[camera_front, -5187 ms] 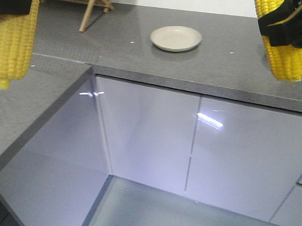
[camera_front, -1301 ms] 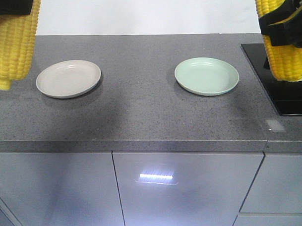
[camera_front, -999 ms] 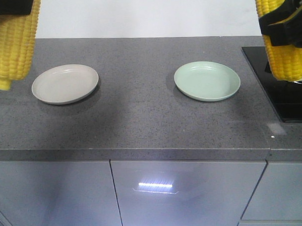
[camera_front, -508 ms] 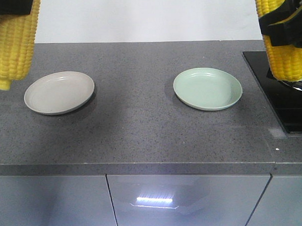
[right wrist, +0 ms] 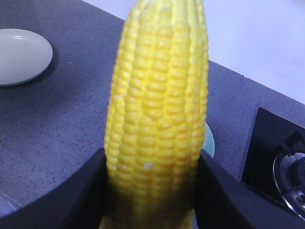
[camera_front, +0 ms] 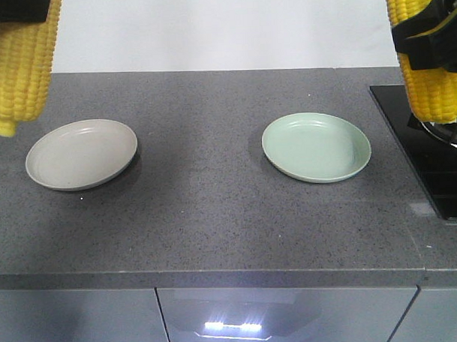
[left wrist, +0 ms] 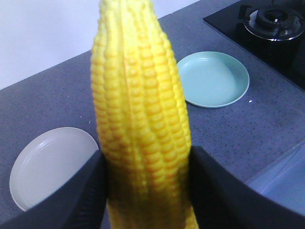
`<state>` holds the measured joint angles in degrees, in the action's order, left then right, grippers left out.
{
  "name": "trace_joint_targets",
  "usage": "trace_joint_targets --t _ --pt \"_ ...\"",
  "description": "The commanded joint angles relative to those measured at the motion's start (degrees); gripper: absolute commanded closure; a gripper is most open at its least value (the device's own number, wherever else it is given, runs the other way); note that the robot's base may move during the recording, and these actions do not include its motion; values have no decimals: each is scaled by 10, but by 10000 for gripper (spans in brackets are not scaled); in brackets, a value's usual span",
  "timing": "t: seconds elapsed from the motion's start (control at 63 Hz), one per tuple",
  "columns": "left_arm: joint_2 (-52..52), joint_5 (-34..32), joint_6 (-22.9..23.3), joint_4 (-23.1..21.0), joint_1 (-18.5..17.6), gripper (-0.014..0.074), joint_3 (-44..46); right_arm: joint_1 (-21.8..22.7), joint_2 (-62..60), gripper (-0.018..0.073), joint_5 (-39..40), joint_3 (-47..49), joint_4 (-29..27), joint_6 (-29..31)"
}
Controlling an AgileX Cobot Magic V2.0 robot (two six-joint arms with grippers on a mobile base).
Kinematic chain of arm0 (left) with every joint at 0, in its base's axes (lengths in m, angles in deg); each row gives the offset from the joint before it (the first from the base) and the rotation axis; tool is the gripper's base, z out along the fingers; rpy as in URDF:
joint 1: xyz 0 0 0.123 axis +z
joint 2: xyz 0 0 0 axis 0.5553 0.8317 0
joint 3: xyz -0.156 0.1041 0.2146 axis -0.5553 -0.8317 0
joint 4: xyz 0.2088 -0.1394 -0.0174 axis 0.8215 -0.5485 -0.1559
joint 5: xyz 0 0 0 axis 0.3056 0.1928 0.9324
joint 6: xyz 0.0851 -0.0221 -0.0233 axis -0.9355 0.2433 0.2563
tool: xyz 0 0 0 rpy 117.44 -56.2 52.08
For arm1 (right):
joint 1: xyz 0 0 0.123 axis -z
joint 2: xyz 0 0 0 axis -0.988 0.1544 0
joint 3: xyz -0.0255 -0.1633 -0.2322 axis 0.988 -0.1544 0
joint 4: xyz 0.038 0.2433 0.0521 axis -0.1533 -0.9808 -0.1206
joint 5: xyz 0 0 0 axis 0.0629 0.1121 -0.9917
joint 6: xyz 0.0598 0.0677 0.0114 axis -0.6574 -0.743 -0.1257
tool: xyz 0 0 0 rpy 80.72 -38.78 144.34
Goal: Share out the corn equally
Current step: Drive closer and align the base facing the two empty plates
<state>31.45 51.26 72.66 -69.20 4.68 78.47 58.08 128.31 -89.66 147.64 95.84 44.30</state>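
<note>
Plates [camera_front: 81,153] [camera_front: 316,147] nearer, corn [camera_front: 18,66] [camera_front: 432,59] aloft

Left hand [left wrist: 145,191]: held high, dark fingers [left wrist: 71,200] clamped on both sides of the left cob [left wrist: 138,95].
Right hand [right wrist: 150,195]: held high, fingers [right wrist: 224,200] gripping the right cob [right wrist: 157,95].

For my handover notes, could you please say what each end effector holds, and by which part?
The left end effector holds the left corn cob, the right end effector the right corn cob, each pinched across its kerneled sides.
</note>
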Motion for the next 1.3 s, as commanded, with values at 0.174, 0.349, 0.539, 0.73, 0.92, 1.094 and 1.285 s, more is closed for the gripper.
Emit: trace_joint_targets --t 0.174,0.349,0.539,0.73,0.92,1.094,1.285 --pt "-8 -39 4 -1 -2 603 12 2 -9 568 43 13 7 4" --pt "-8 -39 4 -1 -2 603 12 2 -9 568 43 13 7 4" --pt "-8 -39 4 -1 -2 603 12 2 -9 568 43 13 7 4" --pt "-8 -39 4 -1 -2 603 12 2 -9 568 43 13 7 4" --pt "-8 -39 4 -1 -2 603 12 2 -9 568 43 13 7 4" --pt "-8 -39 4 -1 -2 603 12 2 -9 568 43 13 7 4" --pt "-8 -39 4 -1 -2 603 12 2 -9 568 43 13 7 4"
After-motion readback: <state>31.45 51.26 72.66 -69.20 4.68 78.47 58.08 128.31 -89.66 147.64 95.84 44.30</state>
